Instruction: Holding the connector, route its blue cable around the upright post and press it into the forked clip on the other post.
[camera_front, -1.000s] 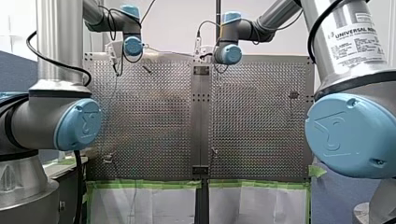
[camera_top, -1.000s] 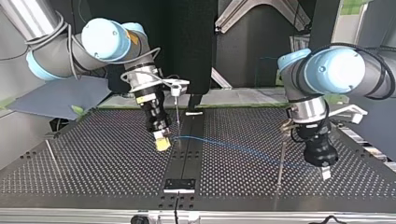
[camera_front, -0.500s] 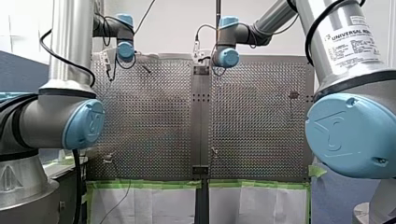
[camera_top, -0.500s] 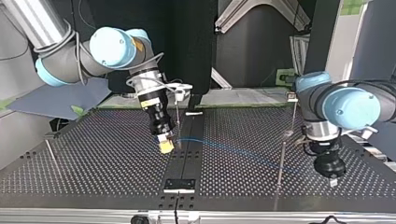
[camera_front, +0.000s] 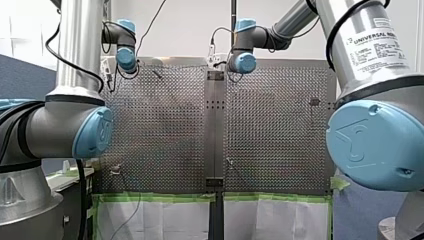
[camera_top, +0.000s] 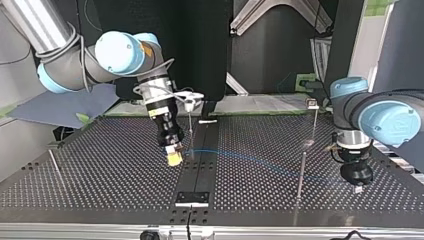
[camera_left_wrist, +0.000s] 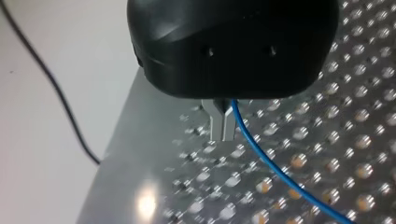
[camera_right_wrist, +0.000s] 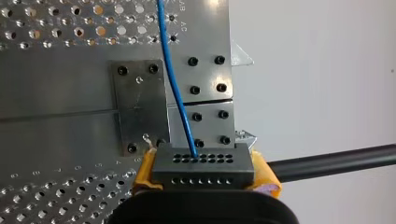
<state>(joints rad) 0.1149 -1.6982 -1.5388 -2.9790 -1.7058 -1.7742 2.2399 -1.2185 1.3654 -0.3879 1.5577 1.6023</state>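
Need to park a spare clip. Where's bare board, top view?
Free: view's left, between the thin rod and my right gripper; near edge between centre plate and upright post. Crowded: along the blue cable to my left gripper.

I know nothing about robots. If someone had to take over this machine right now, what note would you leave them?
My right gripper: shut on the connector.
My left gripper: fingers together, with the blue cable leaving right beside them; it looks pinched.
Cable: strung low over the table, from the connector past the thin post to my left gripper.
Done: both ends held, cable stretched out.
Left: I cannot tell whether it wraps around a post. It is not in the clip-topped post at the top view's right.
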